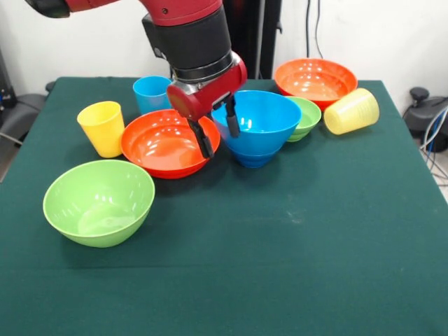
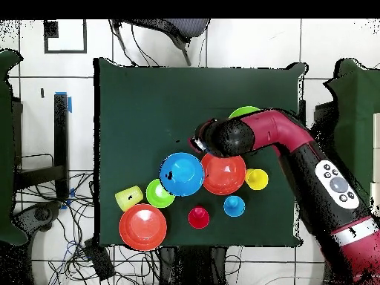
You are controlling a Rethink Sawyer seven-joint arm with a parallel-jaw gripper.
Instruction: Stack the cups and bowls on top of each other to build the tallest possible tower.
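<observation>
Because our end effector (image 1: 218, 127) hangs released, both fingers over the cloth just in front of the orange-red bowl (image 1: 166, 143) and the touching big blue bowl (image 1: 260, 123) mid-desk, we judge it is choosing a rim to grip, with no tower begun.

Five glossy round plastic bowls: two orange-red (image 1: 164, 147) (image 1: 315, 78), two green (image 1: 98, 203) (image 1: 306, 116), one blue (image 1: 259, 119). Four small tapered plastic cups: yellow (image 1: 103, 128), light blue (image 1: 150, 93), red (image 2: 198, 217), ribbed pale yellow (image 1: 351, 110).

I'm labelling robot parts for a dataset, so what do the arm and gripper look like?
The arm is glossy red with black joint sections; a grey panel of round buttons sits on one link. The gripper has a red rounded housing under a black cylindrical wrist, with two slim dark fingers.
</observation>
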